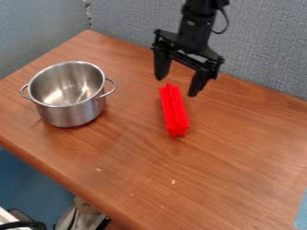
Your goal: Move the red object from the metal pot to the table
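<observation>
The red object (175,110) lies flat on the brown wooden table (132,162), right of centre, its long axis running roughly front to back. The metal pot (70,92) stands at the left with nothing inside it, about a pot's width from the bar. My gripper (180,78) hangs open just above the bar's far end, one dark finger to each side, holding nothing.
A grey-blue fabric wall rises behind the table. The table's rounded front edge runs diagonally from the left down to the lower right, with floor and a metal base visible below it.
</observation>
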Available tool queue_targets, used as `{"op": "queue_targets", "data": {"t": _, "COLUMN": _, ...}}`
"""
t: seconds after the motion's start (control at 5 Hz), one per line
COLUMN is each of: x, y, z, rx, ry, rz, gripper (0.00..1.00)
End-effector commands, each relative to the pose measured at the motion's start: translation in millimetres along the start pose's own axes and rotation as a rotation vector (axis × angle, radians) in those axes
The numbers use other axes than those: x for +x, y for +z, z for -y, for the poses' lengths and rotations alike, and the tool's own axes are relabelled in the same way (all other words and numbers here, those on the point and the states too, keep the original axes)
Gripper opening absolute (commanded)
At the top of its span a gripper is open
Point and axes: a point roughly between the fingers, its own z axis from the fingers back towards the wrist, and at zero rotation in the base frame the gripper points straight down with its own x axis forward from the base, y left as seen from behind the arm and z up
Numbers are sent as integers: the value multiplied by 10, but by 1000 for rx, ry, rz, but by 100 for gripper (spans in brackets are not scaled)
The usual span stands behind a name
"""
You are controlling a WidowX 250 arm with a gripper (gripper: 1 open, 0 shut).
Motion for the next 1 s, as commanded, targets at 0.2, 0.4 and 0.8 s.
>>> {"op": "queue_targets", "data": {"t": 0.2, "x": -4, "y": 255, "z": -19, "rx": 63, "ry": 36, "rz": 29, "gripper": 100}}
{"op": "queue_targets", "data": {"t": 0.4, "x": -46, "y": 364, "z": -102, "rx": 99, "ry": 44, "rz": 13, "gripper": 100}}
{"op": "queue_targets", "data": {"t": 0.8, "x": -171, "y": 541, "z": -362, "rx": 112, "ry": 113, "rz": -9, "gripper": 100}}
